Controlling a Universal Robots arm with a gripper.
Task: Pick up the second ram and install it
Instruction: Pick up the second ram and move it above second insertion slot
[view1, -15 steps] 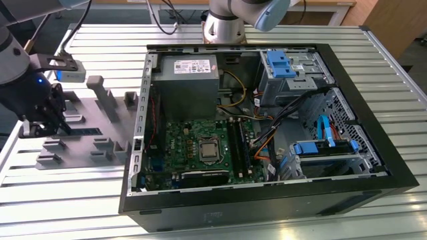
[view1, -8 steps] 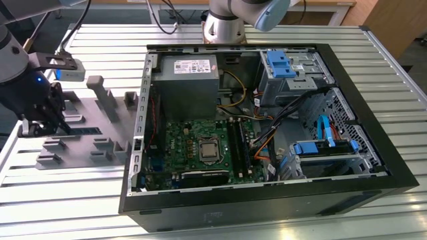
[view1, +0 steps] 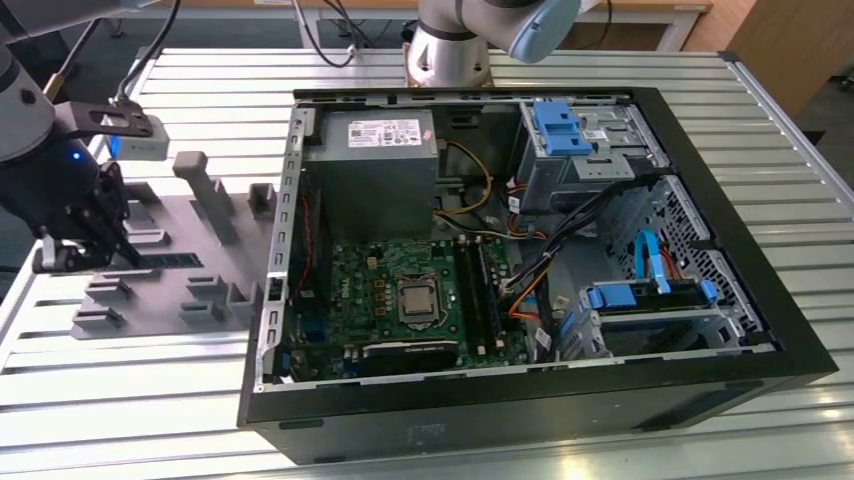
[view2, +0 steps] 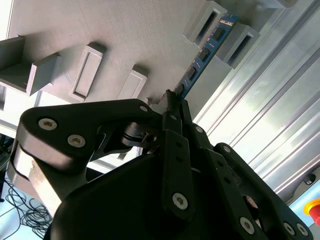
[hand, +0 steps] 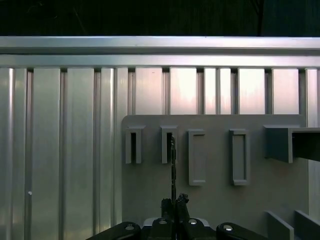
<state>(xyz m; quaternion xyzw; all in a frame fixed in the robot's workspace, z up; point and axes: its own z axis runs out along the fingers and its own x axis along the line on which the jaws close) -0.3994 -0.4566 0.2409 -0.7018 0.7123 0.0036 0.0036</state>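
Observation:
The second ram (view2: 202, 52) is a thin circuit strip with small black chips. It is held on edge above the grey plastic fixture (view2: 115, 45). My gripper (view2: 173, 102) is shut on its middle, one finger on each face. In the first wrist view the second ram (hand: 173, 162) shows edge-on, running from above a fixture slot down into my gripper (hand: 174, 202). In the exterior view my gripper (view1: 96, 250) is low over the grey fixture (view1: 200, 235) at the exterior view's left, with the second ram (view1: 170, 261) a dark strip beside it.
An open computer case (view1: 721, 250) lies on the slatted metal table (view1: 120, 380). Inside it the motherboard (view1: 360, 290) has long black memory slots (view1: 475, 290), with a power supply (view1: 380, 150), drive bays and loose cables around it. The arm's base (view1: 447, 50) stands behind the case.

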